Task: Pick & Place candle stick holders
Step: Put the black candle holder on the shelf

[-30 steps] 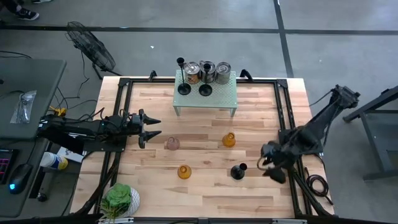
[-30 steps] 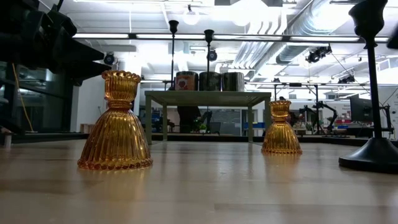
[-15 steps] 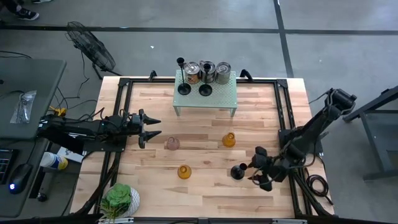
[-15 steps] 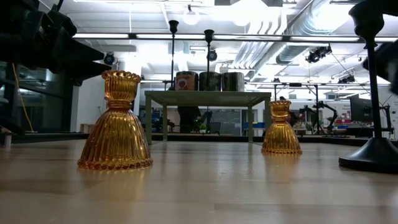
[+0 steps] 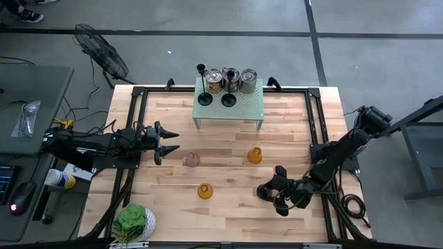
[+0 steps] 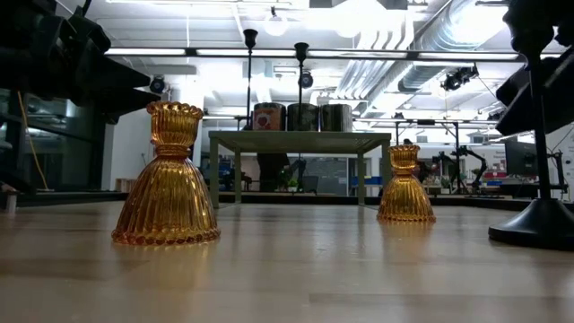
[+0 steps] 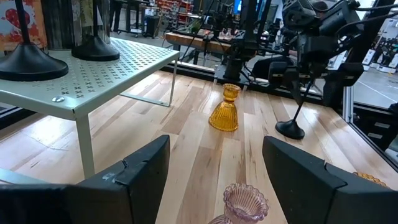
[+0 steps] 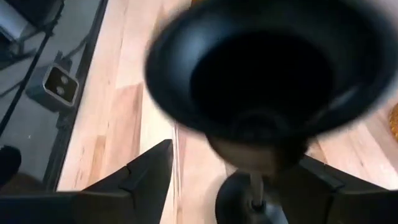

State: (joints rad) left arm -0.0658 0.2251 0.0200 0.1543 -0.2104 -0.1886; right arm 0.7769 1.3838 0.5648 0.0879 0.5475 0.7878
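One black holder [image 5: 264, 191] stands upright, stem vertical, between the wide-open fingers of the right gripper [image 5: 277, 194]; left gripper [image 5: 168, 142] open, well apart.

So the count: three black candle holders [image 5: 205, 98] [image 5: 228, 100] [image 5: 264, 191], two amber glass ones [image 5: 255, 155] [image 5: 205, 191], one pink glass one [image 5: 192, 160]. Also three metal tins [image 5: 214, 81] [image 5: 231, 79] [image 5: 248, 79] on one little green stand [image 5: 250, 104], plus one potted plant [image 5: 133, 223].
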